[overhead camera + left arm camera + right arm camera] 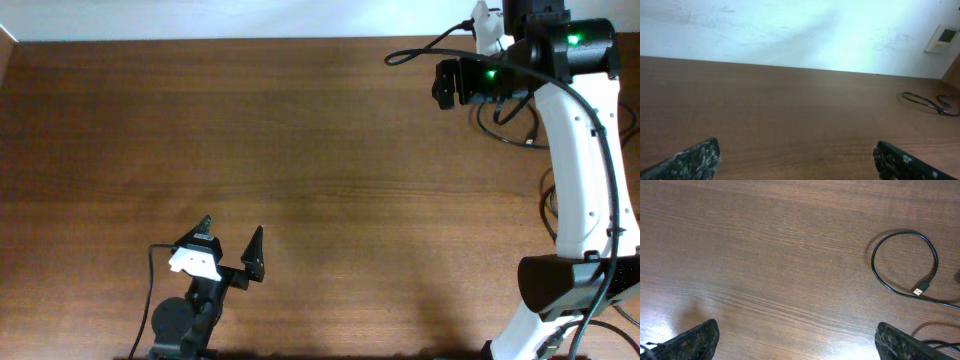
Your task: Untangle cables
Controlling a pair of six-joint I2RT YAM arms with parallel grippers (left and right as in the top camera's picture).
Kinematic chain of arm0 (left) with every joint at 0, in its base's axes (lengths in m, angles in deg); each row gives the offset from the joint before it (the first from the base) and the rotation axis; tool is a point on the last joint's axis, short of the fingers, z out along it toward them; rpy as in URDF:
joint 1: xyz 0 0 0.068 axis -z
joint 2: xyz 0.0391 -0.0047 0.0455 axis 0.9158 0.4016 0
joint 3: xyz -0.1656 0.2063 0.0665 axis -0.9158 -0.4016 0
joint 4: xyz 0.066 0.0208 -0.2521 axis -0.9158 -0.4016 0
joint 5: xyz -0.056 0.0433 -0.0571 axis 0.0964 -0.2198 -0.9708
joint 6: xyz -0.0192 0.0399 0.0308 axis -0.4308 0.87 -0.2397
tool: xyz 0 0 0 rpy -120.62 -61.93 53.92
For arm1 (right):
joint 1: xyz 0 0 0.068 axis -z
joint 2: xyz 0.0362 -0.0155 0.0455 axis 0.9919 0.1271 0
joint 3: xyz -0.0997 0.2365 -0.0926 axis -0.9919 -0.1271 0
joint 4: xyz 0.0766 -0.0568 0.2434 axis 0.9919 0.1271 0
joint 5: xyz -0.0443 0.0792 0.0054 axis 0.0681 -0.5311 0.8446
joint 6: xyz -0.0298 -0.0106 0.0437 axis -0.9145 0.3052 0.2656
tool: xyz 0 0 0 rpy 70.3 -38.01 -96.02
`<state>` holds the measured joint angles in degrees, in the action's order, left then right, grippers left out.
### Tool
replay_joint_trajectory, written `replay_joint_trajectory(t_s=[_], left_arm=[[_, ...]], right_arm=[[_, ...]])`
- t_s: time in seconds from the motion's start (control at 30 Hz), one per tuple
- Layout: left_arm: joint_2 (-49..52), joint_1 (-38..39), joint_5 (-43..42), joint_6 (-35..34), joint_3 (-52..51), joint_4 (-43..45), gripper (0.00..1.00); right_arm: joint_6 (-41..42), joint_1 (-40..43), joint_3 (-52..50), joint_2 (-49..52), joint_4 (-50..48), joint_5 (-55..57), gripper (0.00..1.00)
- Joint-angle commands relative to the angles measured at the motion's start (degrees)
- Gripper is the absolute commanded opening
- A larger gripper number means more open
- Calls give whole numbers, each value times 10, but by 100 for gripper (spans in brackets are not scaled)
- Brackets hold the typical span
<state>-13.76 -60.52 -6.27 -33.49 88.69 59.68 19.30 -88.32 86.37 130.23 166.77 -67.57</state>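
Note:
Thin black cables (pixel 512 128) lie on the brown table at the far right, partly hidden under my right arm. In the right wrist view one black cable (pixel 880 277) makes a loop that ends in a USB plug (pixel 921 287); more cable runs off the right edge. The cables also show far off in the left wrist view (pixel 927 102). My right gripper (pixel 797 340) is open and empty, above bare wood to the left of the loop; in the overhead view it (pixel 446 83) is at the far right. My left gripper (pixel 232 234) is open and empty at the near left, also seen in its wrist view (pixel 797 157).
The wooden table (pixel 300 150) stretches between the two arms. A white wall (pixel 790 30) stands behind its far edge, with a small wall panel (pixel 942 37) at the right. The right arm's white links (pixel 590 170) stand over the right edge.

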Motion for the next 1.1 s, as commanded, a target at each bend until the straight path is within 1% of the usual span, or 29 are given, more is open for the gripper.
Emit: replay_joint_trajectory(t_s=[0.0, 0.07, 0.13, 0.2, 0.33, 0.4, 0.43, 0.47, 0.5, 0.53, 0.57, 0.6, 0.67, 0.73, 0.8, 0.87, 0.93, 1.03, 1.07], left_arm=[[-6, -3, -3, -3, -4, 7, 99], [-6, -3, 14, -3, -4, 9, 99], [-6, -3, 14, -3, -4, 15, 99], [-6, -3, 11, -3, -7, 47, 99], [-6, -3, 0, -3, -7, 66, 99], [-6, -3, -10, -3, -7, 115, 99], [-6, -3, -12, -31, -7, 152, 99], [-6, -3, -15, -40, -7, 163, 99], [-6, -3, -8, -40, -7, 142, 99], [-6, -3, 30, -55, -7, 70, 99], [-6, -3, 78, -99, -7, 13, 99], [-6, -3, 88, -88, -7, -6, 99], [-6, -3, 87, -84, -7, -5, 99], [-6, -3, 100, -52, -7, -4, 99], [-6, -3, 95, 64, -7, -5, 99], [-6, -3, 100, 95, -7, -5, 99], [-6, -3, 100, 141, -7, -5, 99], [-6, -3, 102, 144, -7, -4, 99], [-6, -6, 104, 175, -7, -4, 99]], right_arm=[[-4, 0, 0, 3, 0, 3, 99], [-4, 0, 0, 3, 0, 3, 99], [-4, 0, 0, 3, 0, 3, 98], [-4, 0, 0, 3, 0, 3, 98], [-4, 0, 0, 3, 0, 3, 99], [-4, 0, 0, 3, 0, 3, 99], [-4, 0, 0, 3, 0, 3, 99], [-4, 0, 0, 3, 0, 3, 99], [-4, 0, 0, 3, 0, 3, 99], [-4, 0, 0, 3, 0, 3, 98], [-4, 0, 0, 3, 0, 3, 98], [-4, 0, 0, 3, 0, 3, 99], [-4, 0, 0, 3, 0, 3, 99], [-4, 0, 0, 3, 0, 3, 99], [-4, 0, 0, 3, 0, 3, 99], [-4, 0, 0, 3, 0, 3, 99], [-4, 0, 0, 3, 0, 3, 98], [-4, 0, 0, 3, 0, 3, 99], [-4, 0, 0, 3, 0, 3, 98]])
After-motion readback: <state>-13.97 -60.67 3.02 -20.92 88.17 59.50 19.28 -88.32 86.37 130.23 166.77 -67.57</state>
